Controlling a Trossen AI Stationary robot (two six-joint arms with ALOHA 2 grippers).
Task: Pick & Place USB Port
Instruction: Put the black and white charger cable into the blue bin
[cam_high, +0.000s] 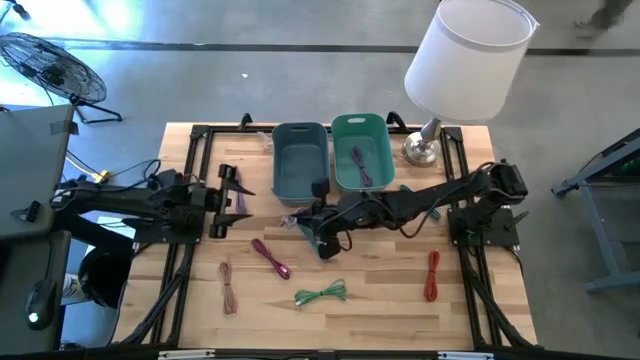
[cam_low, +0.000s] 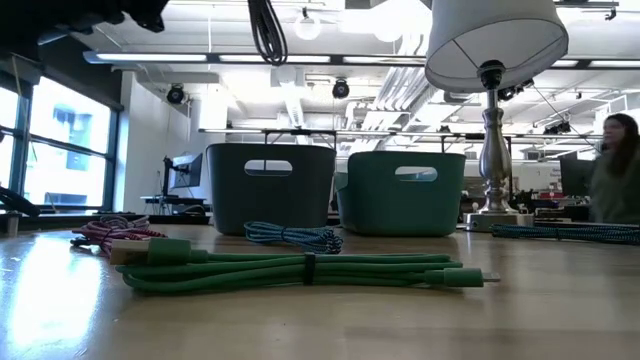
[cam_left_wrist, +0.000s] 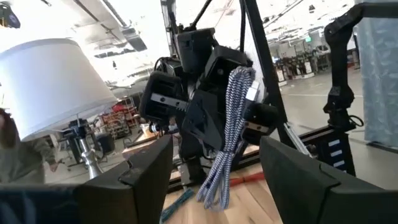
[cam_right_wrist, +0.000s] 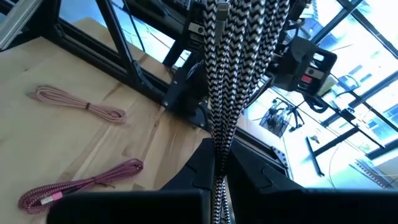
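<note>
Right gripper (cam_high: 318, 240) fingers clamp a black-and-white cable (cam_right_wrist: 231, 74) (dangling).

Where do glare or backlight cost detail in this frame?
Low view: ceiling lights and window blow out, bins fall dark. Left wrist view: bright hall behind silhouettes the right end effector holding the braided cable. High view: floor at the upper left blows out, table evenly lit.

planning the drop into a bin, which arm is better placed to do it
Right. The right gripper is shut on the black-and-white cable, lifted off the table just in front of the blue bin and green bin. The left gripper is moving at the table's left side, holding nothing.
</note>
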